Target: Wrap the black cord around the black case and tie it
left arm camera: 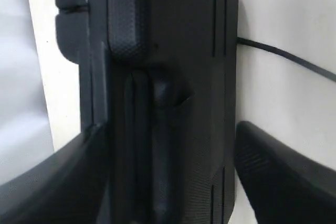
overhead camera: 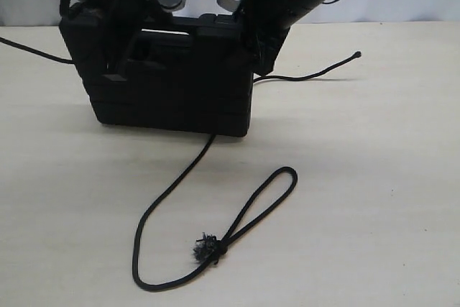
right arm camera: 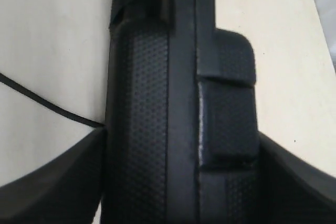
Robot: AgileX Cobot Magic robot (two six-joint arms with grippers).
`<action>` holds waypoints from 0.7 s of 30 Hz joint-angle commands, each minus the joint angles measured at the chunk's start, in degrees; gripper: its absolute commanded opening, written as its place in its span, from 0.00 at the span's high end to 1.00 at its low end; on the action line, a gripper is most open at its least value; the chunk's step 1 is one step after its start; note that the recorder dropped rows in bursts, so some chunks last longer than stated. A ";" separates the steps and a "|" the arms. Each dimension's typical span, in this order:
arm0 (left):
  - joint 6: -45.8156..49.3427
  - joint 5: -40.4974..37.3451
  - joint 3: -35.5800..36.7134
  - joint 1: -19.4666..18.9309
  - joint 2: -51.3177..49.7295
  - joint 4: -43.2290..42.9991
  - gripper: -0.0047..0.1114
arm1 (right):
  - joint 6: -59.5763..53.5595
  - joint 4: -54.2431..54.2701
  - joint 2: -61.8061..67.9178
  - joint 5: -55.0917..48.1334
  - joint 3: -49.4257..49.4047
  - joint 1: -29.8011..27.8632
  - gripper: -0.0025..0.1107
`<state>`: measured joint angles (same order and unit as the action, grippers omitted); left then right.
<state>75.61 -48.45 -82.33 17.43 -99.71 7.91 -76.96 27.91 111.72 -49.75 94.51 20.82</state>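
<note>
Here the black case [overhead camera: 172, 95] sits within both: right pincer [right arm camera: 181, 140] clamping it, left pincer [left arm camera: 170, 129] parted

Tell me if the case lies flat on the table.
No, the case stands upright on its edge on the table.

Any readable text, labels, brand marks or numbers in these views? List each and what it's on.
None: no readable word, brand, number or sign shows on the black case, the black cord or the table in any view. The wrist views show only the case's plain textured plastic.
</note>
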 commanded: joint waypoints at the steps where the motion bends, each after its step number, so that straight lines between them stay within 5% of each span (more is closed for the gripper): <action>1: -0.86 -1.32 1.57 -0.38 -1.87 -4.31 0.39 | -3.67 -3.98 -0.14 -1.98 -0.04 0.03 0.94; 18: -0.86 7.50 1.57 -0.53 -2.74 -4.17 0.39 | -4.22 -4.55 -0.14 -2.12 -0.04 0.03 0.94; 21: -0.86 6.77 1.57 -0.53 -3.77 -3.68 0.49 | -4.45 -5.80 -0.14 -2.00 -0.04 0.03 0.94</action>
<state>75.23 -42.43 -80.76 17.20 -102.49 3.83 -80.18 26.22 111.46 -51.22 94.61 20.91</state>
